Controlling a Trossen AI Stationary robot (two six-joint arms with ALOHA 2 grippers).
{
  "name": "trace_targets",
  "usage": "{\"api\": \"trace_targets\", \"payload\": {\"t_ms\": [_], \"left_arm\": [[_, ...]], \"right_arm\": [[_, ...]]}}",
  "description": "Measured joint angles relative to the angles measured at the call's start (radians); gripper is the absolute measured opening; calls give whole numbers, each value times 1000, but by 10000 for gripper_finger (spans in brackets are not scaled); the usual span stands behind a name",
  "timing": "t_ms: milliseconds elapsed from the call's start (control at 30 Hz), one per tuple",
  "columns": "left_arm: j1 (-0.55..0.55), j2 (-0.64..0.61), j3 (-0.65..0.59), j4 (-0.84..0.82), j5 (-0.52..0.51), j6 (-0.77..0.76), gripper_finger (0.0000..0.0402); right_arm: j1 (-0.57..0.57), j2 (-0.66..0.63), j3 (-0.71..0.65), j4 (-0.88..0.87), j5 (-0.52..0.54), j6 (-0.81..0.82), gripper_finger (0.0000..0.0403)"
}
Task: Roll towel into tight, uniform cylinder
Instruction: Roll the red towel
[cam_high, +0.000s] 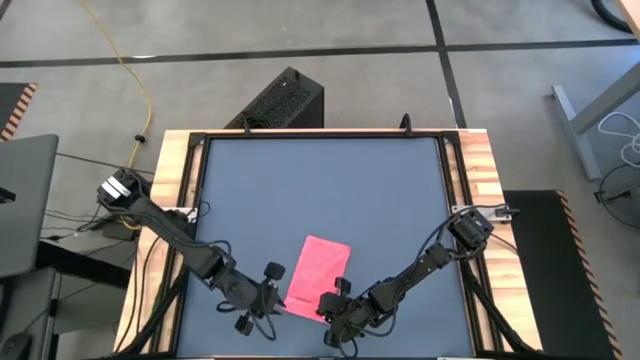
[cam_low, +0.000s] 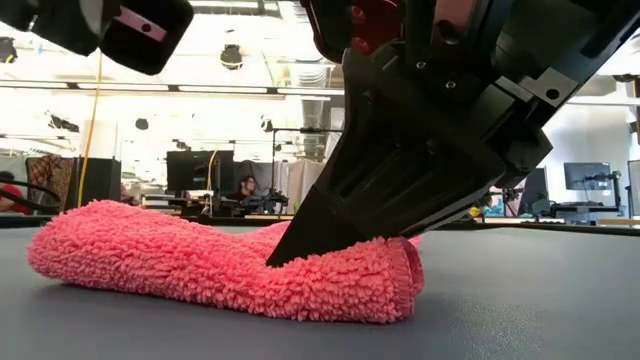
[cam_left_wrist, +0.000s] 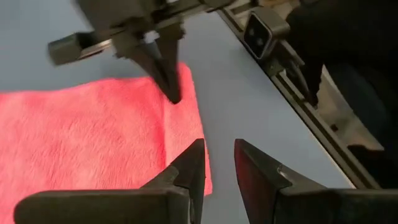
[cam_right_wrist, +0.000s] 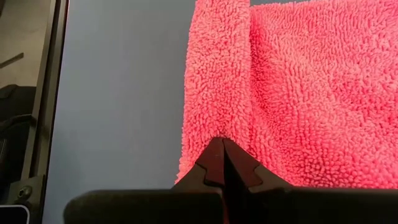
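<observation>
Near the worktop's (cam_high: 320, 170) front edge lies the fluffy bright pink towel (cam_high: 318, 275); right claw (cam_right_wrist: 224, 146) clamped together on its folded front edge, left claw (cam_left_wrist: 219, 163) slightly apart beside it.

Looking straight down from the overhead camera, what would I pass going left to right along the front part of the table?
Left gripper → pink towel → right gripper, pinched shut on the towel's edge → wooden table edge.

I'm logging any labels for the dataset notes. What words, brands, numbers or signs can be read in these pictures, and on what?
None can be read.
Towel: plain pink, no print showing.
Left gripper and right gripper: no readable marking.
Monitors in the room behind: too far off to read.
</observation>
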Motion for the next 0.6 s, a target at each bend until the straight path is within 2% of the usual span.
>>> {"api": "trace_targets", "payload": {"t_ms": [367, 600], "left_arm": [[1, 185, 0, 73, -22, 112, 78], [1, 239, 0, 148, -22, 131, 109]], "right_arm": [[-4, 0, -1, 8, -21, 0, 16], [-9, 0, 0, 8, -31, 0, 16]]}}
